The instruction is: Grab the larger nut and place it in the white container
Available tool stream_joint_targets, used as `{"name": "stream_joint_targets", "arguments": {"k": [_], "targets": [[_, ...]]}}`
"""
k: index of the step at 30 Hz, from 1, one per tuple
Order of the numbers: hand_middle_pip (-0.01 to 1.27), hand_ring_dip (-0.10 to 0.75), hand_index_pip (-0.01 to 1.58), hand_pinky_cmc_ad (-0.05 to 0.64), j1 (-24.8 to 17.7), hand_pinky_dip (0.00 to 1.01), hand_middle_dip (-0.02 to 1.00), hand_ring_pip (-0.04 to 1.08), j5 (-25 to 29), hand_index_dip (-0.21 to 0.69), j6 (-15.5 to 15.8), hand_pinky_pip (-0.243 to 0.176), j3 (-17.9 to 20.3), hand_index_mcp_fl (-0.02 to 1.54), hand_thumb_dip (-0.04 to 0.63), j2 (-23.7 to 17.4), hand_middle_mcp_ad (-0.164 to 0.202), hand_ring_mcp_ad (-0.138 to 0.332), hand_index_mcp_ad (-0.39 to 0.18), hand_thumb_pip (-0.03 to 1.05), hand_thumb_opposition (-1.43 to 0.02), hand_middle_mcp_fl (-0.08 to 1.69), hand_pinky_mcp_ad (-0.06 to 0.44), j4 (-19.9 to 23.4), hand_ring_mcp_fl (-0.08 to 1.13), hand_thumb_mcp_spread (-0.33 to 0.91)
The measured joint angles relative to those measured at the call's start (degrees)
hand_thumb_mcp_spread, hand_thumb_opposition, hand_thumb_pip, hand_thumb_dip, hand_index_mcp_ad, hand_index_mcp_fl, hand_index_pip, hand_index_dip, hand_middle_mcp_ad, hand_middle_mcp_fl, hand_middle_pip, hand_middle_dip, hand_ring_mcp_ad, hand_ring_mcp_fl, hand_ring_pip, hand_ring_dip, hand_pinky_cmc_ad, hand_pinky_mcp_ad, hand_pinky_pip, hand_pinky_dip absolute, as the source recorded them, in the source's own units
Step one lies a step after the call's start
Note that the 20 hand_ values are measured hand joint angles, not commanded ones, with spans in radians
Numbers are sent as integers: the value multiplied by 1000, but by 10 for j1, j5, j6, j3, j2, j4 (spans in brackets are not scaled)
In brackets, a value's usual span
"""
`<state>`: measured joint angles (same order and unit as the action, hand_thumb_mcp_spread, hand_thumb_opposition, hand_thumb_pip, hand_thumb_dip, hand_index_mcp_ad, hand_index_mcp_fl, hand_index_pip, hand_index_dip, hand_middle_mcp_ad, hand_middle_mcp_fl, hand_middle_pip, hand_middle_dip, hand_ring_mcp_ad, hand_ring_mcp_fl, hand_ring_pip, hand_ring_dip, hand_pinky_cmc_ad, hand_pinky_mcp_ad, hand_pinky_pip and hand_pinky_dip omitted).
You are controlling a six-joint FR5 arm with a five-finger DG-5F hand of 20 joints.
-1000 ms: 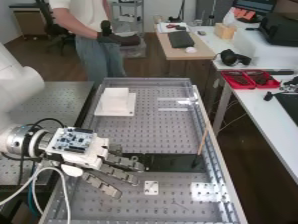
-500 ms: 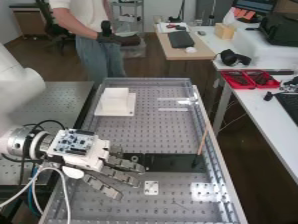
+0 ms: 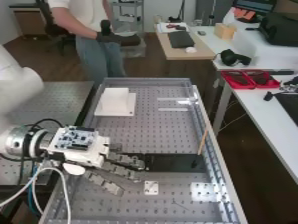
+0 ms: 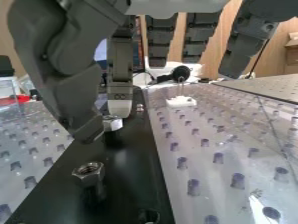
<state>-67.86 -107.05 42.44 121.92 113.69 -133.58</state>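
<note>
In the high view, the hand [image 3: 123,170] is low over the bench's left side, its fingers at the left end of the black strip [image 3: 174,163]. The white container [image 3: 115,100] stands farther up the perforated plate. In the wrist view, the hand [image 4: 66,92] has its thumb bent toward a light-tipped finger, with a silvery hex nut [image 4: 112,122] between their tips, seemingly touched by both. The other fingers hang fairly straight. A second hex nut [image 4: 89,172] lies apart on the black strip [image 4: 136,185]. I cannot tell which nut is larger.
A thin brown stick [image 3: 202,142] leans by the right rail [image 3: 223,170]. A small white plate [image 3: 151,188] lies in front of the strip. Red trays [image 3: 249,79] are on the side table [image 3: 263,107]. Cables hang at the arm.
The fingers have shifted slightly in the high view and now cover the spot at the strip's left end where a nut showed beside them. The arm has hardly moved.
</note>
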Motion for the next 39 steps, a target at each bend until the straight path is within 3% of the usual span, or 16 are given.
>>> {"name": "stream_joint_targets", "arguments": {"k": [30,39], "targets": [[126,112,1552,372,15,370,237,87,-36,124,28,-91,-28,19,204,14,24,115,-168,721,-845,7,295,-28,0,342],[124,112,1550,372,18,370,237,87,-42,96,27,-91,-30,183,204,17,24,117,-164,717,-845,24,295,-19,0,354]]}}
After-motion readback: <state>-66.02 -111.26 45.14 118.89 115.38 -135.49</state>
